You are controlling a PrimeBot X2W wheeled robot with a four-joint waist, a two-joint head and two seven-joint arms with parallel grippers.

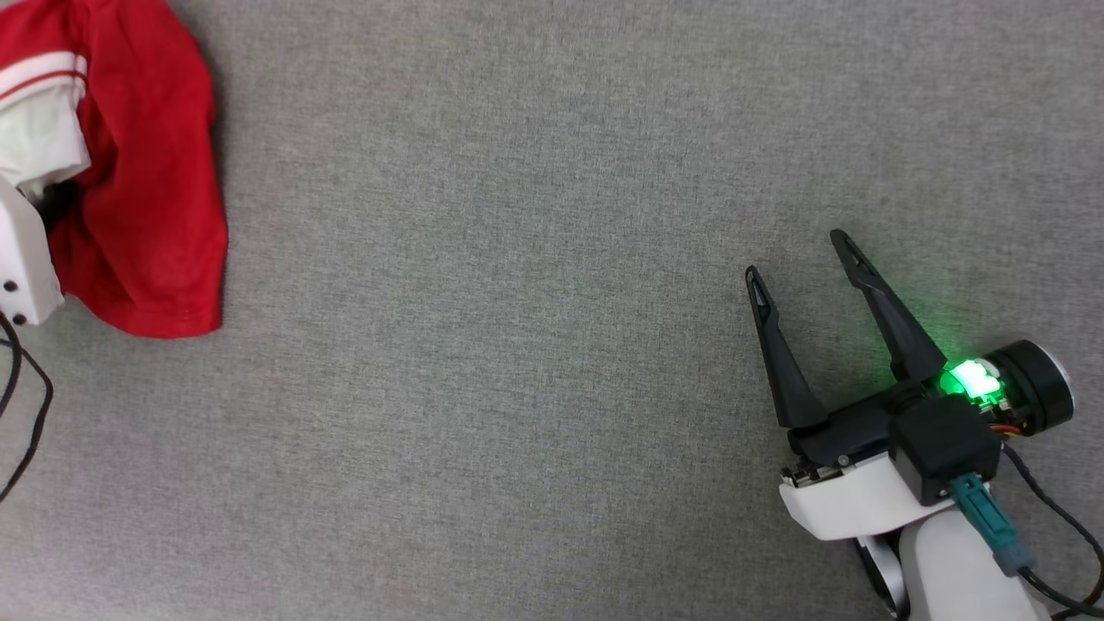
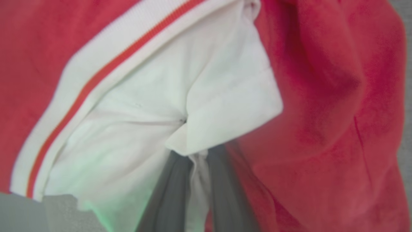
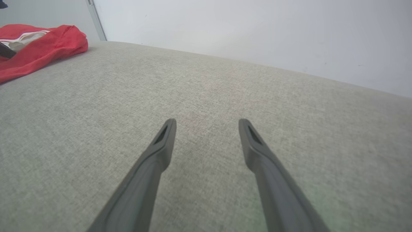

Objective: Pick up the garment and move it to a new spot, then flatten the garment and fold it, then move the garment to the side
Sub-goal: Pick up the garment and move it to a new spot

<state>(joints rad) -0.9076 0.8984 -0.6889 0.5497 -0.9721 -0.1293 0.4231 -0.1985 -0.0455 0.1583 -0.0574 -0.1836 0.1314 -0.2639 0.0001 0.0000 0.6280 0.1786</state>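
The garment (image 1: 147, 172), a red T-shirt with white sleeves and striped trim, lies bunched at the head view's upper left corner. The left wrist view looks close at its white sleeve (image 2: 180, 96) and red body. There my left gripper (image 2: 198, 154) is shut on the garment, white cloth pinched between its two dark fingers (image 2: 167, 196). In the head view just the left arm's white wrist housing (image 1: 26, 259) appears, under the cloth. My right gripper (image 1: 798, 254) hovers open over bare fabric at the lower right, far from the garment (image 3: 35, 48), nothing between its fingers (image 3: 161, 145).
A grey woven surface (image 1: 517, 345) spreads across the head view. Its far edge meets a pale wall (image 3: 257, 32) in the right wrist view. Black cables (image 1: 26, 405) hang at the left edge.
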